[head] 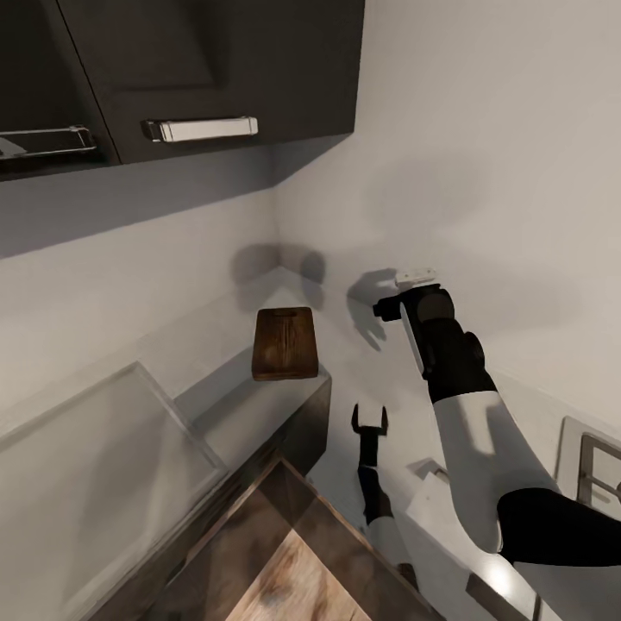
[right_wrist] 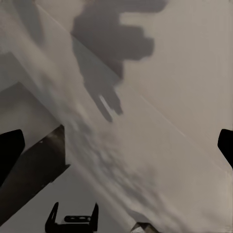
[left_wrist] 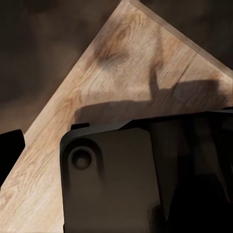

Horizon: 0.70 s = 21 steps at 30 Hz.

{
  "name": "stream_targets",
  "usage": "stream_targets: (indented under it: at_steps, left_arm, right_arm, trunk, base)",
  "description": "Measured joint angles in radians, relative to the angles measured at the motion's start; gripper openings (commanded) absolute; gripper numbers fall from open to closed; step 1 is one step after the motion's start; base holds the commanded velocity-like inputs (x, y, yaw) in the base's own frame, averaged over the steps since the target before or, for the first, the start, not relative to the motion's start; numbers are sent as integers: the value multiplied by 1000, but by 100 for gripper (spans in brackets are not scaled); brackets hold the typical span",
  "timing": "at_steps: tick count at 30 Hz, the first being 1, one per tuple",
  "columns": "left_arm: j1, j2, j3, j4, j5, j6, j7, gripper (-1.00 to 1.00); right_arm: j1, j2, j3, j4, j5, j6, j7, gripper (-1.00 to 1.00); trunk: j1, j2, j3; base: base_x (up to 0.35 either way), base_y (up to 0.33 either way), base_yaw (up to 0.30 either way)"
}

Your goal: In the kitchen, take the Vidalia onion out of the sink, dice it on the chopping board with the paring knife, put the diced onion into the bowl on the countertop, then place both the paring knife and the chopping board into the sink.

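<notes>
Near the corner of the grey surface (head: pixel 259 405), the chopping board (head: pixel 285 343) lies flat with a pale round shape on it, probably the Vidalia onion (head: pixel 274 352), though it is too faint to be sure. Raised toward the wall, the right gripper (head: pixel 379 310) faces away, and whether its jaws are open I cannot tell. Lower, by the surface's end, the left gripper (head: pixel 369 420) points up with its jaws spread and empty; the right wrist view also catches it (right_wrist: pixel 72 216). At the right edge part of the sink (head: pixel 595 466) shows. No knife or bowl is apparent. Judging by this, the robot is positioning itself. It would do well to face the board squarely and bring both arms low before reaching, keeping clear of the wall cabinet (head: pixel 207 69).
</notes>
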Motion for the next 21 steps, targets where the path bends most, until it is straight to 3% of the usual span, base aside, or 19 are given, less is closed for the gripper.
stream_targets:
  at_steps: [21]
  left_arm:
    - [0,0,0,0,-1,0,0,100]
  right_arm:
    - [1,0,0,0,0,0,0,100]
  trunk:
    - [0,0,0]
  base:
    - [56,7,0]
